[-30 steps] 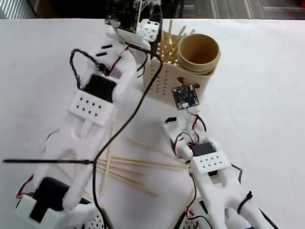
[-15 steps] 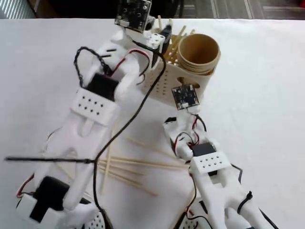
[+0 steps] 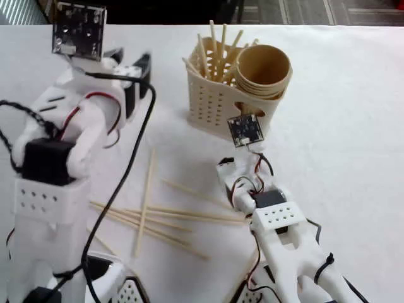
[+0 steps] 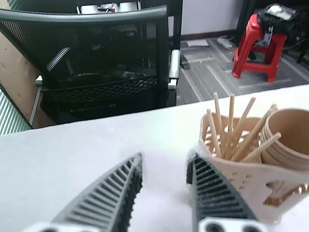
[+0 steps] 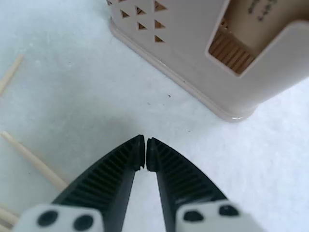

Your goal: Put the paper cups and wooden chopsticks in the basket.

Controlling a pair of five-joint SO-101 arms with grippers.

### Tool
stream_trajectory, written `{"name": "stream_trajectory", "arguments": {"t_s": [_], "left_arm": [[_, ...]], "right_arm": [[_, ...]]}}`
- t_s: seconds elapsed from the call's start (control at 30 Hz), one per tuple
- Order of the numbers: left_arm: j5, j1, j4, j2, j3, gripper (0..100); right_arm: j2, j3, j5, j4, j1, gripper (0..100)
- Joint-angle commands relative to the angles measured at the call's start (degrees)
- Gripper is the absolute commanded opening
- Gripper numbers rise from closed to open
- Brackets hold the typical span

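Cups [image 3: 262, 66] and chopsticks [image 3: 214, 44] stand in the basket [image 3: 211, 107], loose chopsticks [image 3: 146, 196] lie on the counter [image 3: 353, 158], left claw [image 4: 164, 162] released, right claw [image 5: 145, 145] clenched empty.

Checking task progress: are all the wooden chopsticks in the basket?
No, several thin wooden chopsticks lie loose on the white table, outside the perforated beige plastic basket.

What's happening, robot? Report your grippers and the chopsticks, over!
Left gripper open, empty, beside basket. Right gripper shut, empty, near basket. Cups and some chopsticks in basket; more chopsticks loose on table. Black cable crosses loose ones.
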State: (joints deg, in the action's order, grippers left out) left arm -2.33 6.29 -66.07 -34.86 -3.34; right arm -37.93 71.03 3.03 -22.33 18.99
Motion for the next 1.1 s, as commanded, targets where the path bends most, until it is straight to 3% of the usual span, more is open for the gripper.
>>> {"name": "stream_trajectory", "arguments": {"t_s": [0.0, 0.23, 0.37, 0.5, 0.7, 0.83, 1.07], "left_arm": [[-2.99, -0.84, -7.38, -3.82, 2.29, 17], [-3.16, -1.63, -15.74, -4.44, -1.23, 17], [-2.99, -6.73, -13.19, -4.44, -8.09, 17], [-2.81, -11.12, -7.03, -4.44, -16.62, 17], [-2.64, -11.3, 1.93, -4.44, -28.31, 17], [-2.64, -10.42, 6.77, -4.44, -33.67, 17], [-2.64, -10.51, 10.29, -4.44, -39.3, 17]], "right_arm": [[-1.8, -0.44, 0.35, -0.31, -0.48, 2.1], [-1.8, -11.08, 3.08, -20.09, -1.01, 2.1], [-1.8, -20.31, 2.99, -36.88, -5.14, 2.1], [-1.8, -24.97, 2.9, -46.29, -12.0, 2.1], [-1.19, -22.77, -0.44, -47.43, -21.93, 4.2], [-1.19, -18.02, -4.22, -47.25, -21.41, 14.9], [-0.92, -16.0, -9.76, -46.37, -20.26, 16.2]]}}
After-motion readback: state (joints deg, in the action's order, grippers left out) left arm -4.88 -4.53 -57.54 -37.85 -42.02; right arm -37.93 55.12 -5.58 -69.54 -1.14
